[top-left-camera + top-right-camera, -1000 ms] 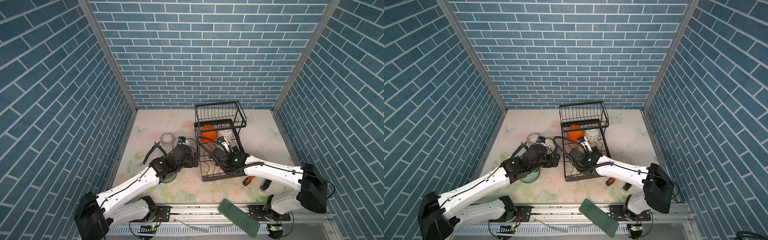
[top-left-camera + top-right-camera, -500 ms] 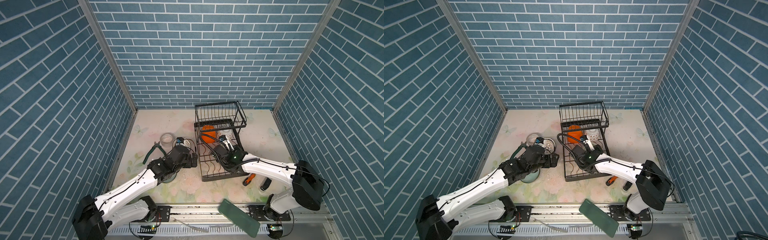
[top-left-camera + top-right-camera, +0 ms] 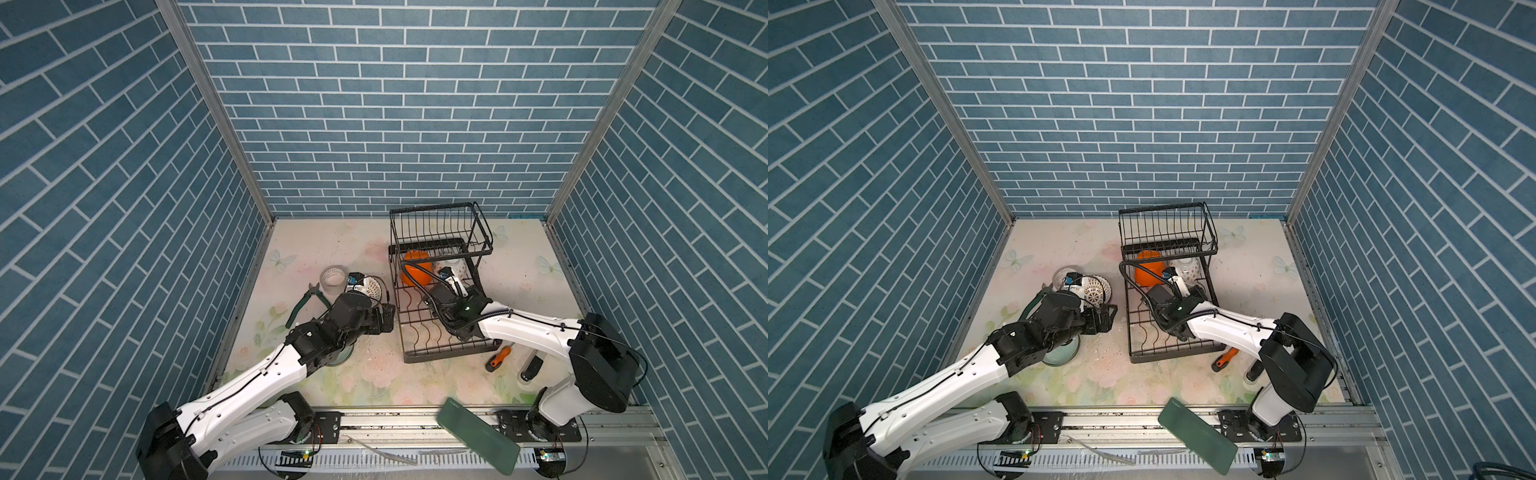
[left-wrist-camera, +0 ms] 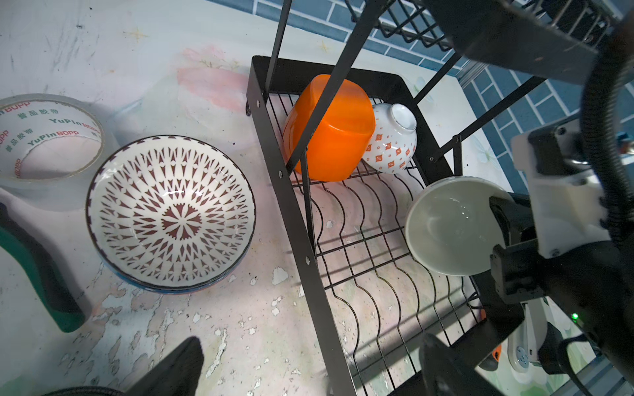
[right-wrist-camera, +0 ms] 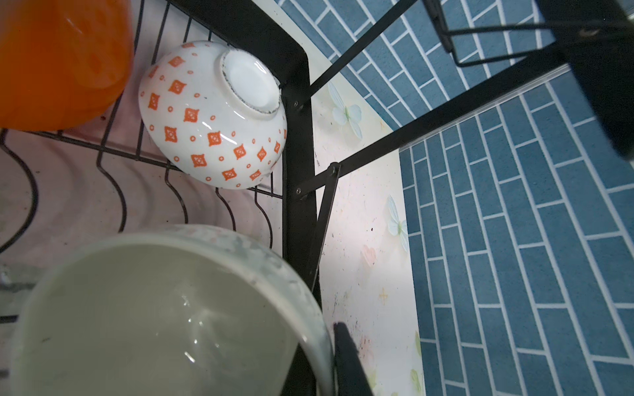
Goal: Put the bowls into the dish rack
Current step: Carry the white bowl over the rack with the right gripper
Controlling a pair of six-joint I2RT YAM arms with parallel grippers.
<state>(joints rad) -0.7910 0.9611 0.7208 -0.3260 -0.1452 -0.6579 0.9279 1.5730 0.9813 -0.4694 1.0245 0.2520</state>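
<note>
Blue brick walls (image 3: 374, 104) ring our tabletop (image 3: 374, 374). Inside the rack (image 4: 291, 212), our right fingers (image 4: 507, 212) clamp a pale bowl (image 4: 449, 226); our left fingers (image 4: 171, 370) stand apart just outside it.

**Two bowls racked, a third over the wires**

The black wire dish rack (image 4: 297, 219) holds an orange rounded-square bowl (image 4: 334, 137) and a white bowl with orange diamonds (image 4: 391, 144), side by side at its far end, tipped with bases showing. A plain pale bowl (image 4: 449, 226) hangs tilted above the curved dividers. Beside the rack a brown-and-white patterned bowl (image 4: 169, 214) sits upright (blue on the outside). A pale green bowl (image 3: 1061, 355) lies nearer the front, partly hidden.
</note>
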